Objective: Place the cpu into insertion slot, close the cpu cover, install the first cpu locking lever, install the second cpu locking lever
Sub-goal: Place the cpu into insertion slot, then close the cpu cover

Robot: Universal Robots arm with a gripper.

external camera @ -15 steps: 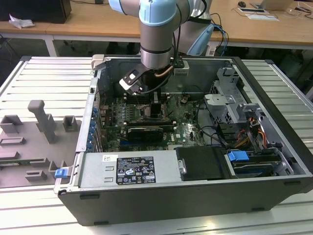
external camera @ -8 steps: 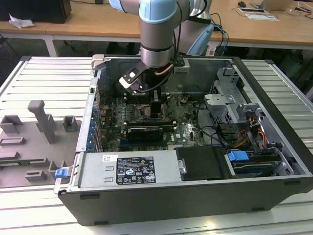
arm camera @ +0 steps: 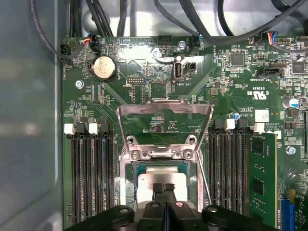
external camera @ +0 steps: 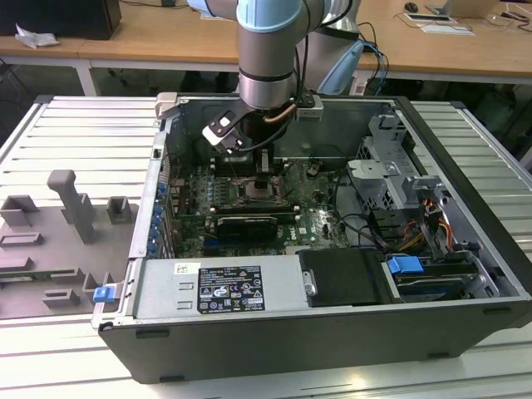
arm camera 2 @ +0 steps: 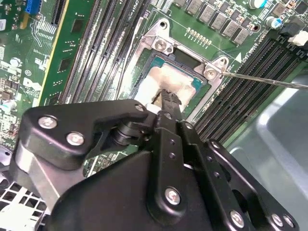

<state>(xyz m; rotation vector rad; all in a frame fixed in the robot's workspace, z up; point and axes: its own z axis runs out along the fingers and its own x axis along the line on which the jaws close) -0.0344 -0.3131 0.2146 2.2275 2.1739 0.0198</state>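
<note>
The cpu (arm camera: 161, 179) lies flat in the insertion slot (arm camera: 132, 185), its pale silvery face up; it also shows as the cpu (arm camera 2: 172, 79) in the second wrist view. The cpu cover (arm camera: 163, 109) is swung open, away from the slot, with green board visible through its window. My gripper (arm camera: 163, 188) is shut, fingertips together on or just above the cpu's face. In the exterior view the gripper (external camera: 264, 179) hangs straight over the slot (external camera: 249, 195) inside the computer case. A thin locking lever (arm camera: 206, 185) stands free beside the slot, also seen as the lever (arm camera 2: 269, 81).
Long memory slots (arm camera: 91, 178) flank the socket on both sides. A coin battery (arm camera: 103, 67) and cables (arm camera: 120, 17) lie beyond the cover. A black card (external camera: 245, 224), power supply (external camera: 220, 287) and drive cage (external camera: 391, 174) fill the case. Grey fixtures (external camera: 71, 204) stand outside it.
</note>
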